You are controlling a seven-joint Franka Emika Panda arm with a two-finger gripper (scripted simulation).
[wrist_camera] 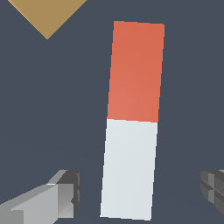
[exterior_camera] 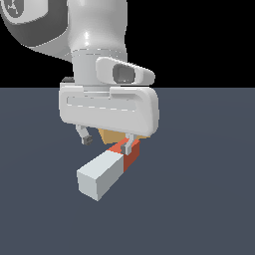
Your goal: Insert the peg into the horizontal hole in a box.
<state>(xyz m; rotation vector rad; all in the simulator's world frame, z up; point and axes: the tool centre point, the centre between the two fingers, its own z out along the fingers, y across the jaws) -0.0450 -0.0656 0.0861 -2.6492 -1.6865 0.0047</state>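
Observation:
The peg [exterior_camera: 107, 169] lies flat on the dark floor, pale grey-white end toward the exterior camera and red-orange end away. In the wrist view the peg [wrist_camera: 131, 122] runs lengthwise between my fingertips. My gripper [exterior_camera: 108, 142] is open and hovers just above the peg, one finger [exterior_camera: 86, 140] off to the side and the other finger [exterior_camera: 130, 144] in front of the red part. The wrist view shows the gripper [wrist_camera: 140, 188] straddling the white end without touching it. The tan-orange box [exterior_camera: 112, 135] is mostly hidden behind my hand; one corner shows in the wrist view [wrist_camera: 46, 15]. The hole is hidden.
The dark grey floor [exterior_camera: 209, 199] stretches around the peg and the box. My arm's white hand body [exterior_camera: 109, 107] blocks most of the exterior view of the box.

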